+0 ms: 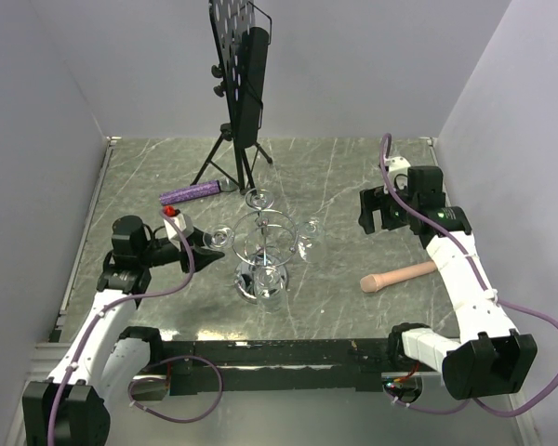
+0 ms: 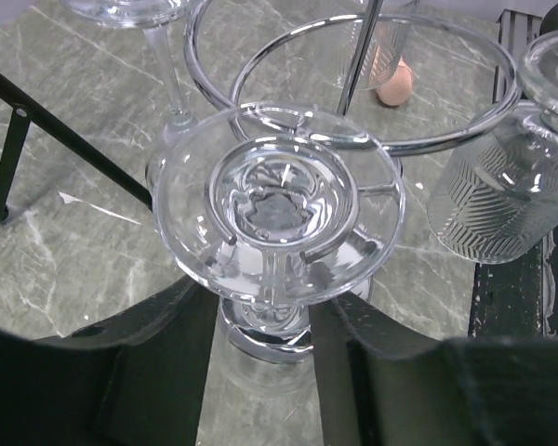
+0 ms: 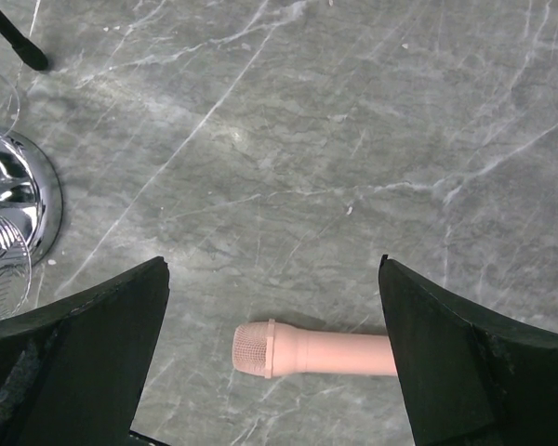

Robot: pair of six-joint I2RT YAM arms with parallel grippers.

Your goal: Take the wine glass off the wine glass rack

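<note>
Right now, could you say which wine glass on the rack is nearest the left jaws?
The wine glass hanging on the left of the rack, between those jaws; the others hang clear.

Table [image 1: 353,177] grey-green marble w/ white veins, rack [image 1: 260,232] chrome, glasses [image 2: 279,204] clear, one w/ etched leaf lines, mic [image 1: 397,276] peach-pink, tube [image 1: 193,193] purple, perforated stand [image 1: 242,65] blk.

A robot lab cell: bare white walls [image 1: 46,84] around a marble-patterned table [image 1: 353,186].
</note>
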